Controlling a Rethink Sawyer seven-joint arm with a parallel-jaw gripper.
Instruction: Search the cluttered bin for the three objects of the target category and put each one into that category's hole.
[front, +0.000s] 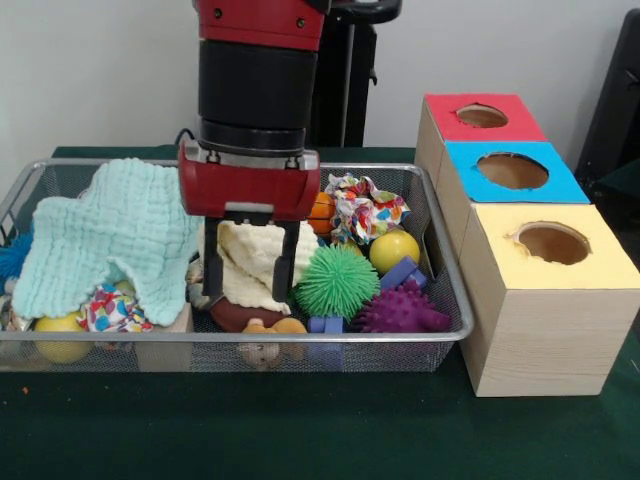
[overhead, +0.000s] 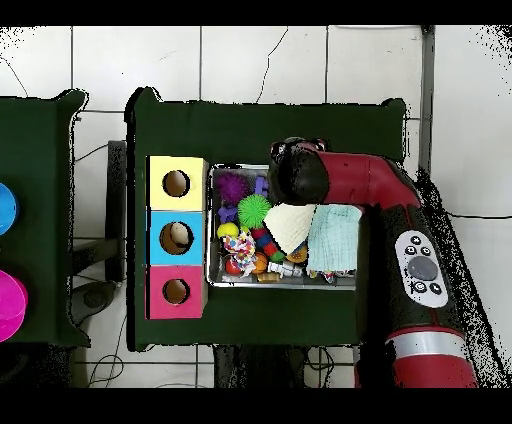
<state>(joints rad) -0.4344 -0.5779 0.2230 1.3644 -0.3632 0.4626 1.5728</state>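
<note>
The wire-mesh bin (front: 440, 335) holds mixed toys and cloths. My gripper (front: 248, 268) hangs above the bin, open, with both fingers above and in front of a cream cloth (front: 255, 255). A mint green cloth (front: 110, 235) lies to its left. To its right are a green spiky ball (front: 337, 282), a purple spiky ball (front: 403, 310), a yellow ball (front: 394, 250), an orange ball (front: 322, 212) and a multicoloured fabric toy (front: 365, 208). In the overhead view the arm (overhead: 345, 180) hides the gripper; the cream cloth (overhead: 289, 225) and the bin's rim (overhead: 211, 240) show.
Three boxes with round holes stand beside the bin: red (front: 480, 117), blue (front: 512, 170) and yellow (front: 553, 243). A blue block (front: 400, 272), a brown toy (front: 240, 315), another yellow ball (front: 62, 335) and a patterned toy (front: 110, 310) also lie in the bin.
</note>
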